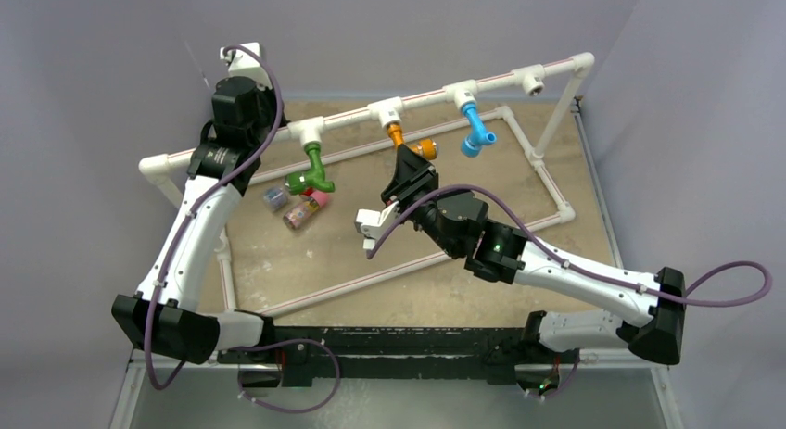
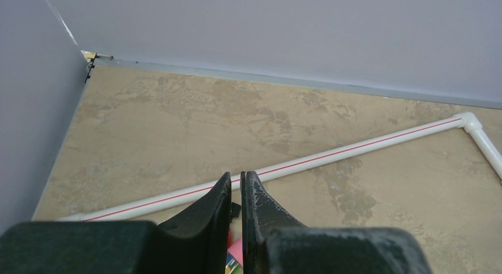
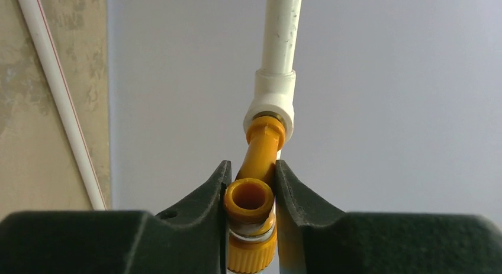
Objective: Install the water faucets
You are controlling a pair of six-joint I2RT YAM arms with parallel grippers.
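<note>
Three faucets hang from tee sockets on the raised white pipe rail (image 1: 426,103): green (image 1: 310,174) at left, orange (image 1: 408,144) in the middle, blue (image 1: 477,130) at right. My right gripper (image 1: 409,160) reaches up from below the rail. In the right wrist view its jaws (image 3: 251,164) are shut on the orange faucet (image 3: 250,200), which has its stem seated in the white tee (image 3: 271,102). My left gripper (image 2: 237,174) is shut on nothing and hovers over the table near the back left corner, above the floor pipe (image 2: 355,150).
A fourth tee (image 1: 531,77) near the rail's right end holds no faucet. Two small containers (image 1: 295,207) lie on the table below the green faucet. A white pipe frame (image 1: 547,183) runs along the table surface. Grey walls close the back and both sides.
</note>
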